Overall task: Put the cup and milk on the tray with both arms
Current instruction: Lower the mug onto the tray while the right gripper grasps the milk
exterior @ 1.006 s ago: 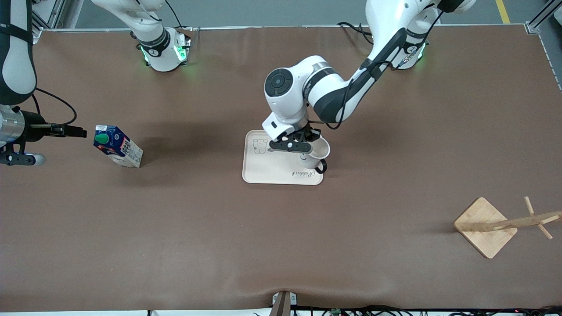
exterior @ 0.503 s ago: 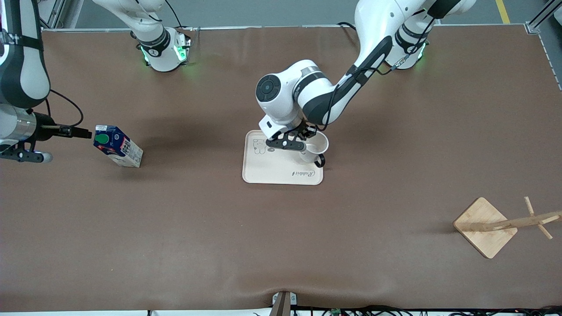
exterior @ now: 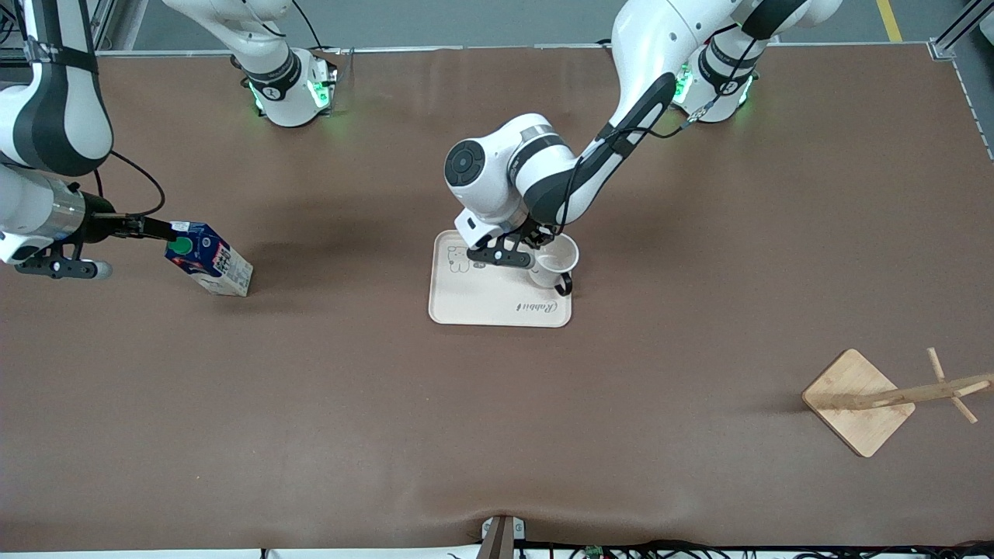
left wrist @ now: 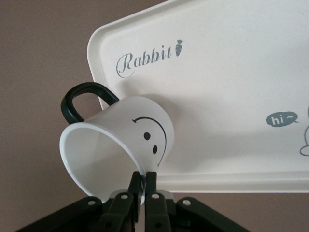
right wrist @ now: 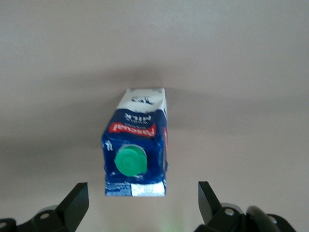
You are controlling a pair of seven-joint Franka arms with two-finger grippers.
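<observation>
The white smiley cup point(exterior: 557, 262) hangs tilted over the corner of the cream tray point(exterior: 481, 299) at the left arm's end. My left gripper point(exterior: 539, 262) is shut on its rim. In the left wrist view the fingers point(left wrist: 136, 186) pinch the rim of the cup point(left wrist: 120, 140); the cup's base is low over the tray point(left wrist: 231, 72), beside the word "Rabbit". The blue milk carton point(exterior: 208, 258) stands on the table toward the right arm's end. My right gripper point(exterior: 158, 230) is open right beside the carton's top. The right wrist view shows the carton point(right wrist: 136, 145) just ahead of the gripper point(right wrist: 142, 200), apart from both fingers.
A wooden stand with pegs point(exterior: 858, 400) lies toward the left arm's end of the table, nearer to the front camera than the tray. The brown mat point(exterior: 497, 435) covers the table.
The left arm has carried the cup lower and farther in over the tray's corner. The right gripper has moved up to the milk carton's top.
</observation>
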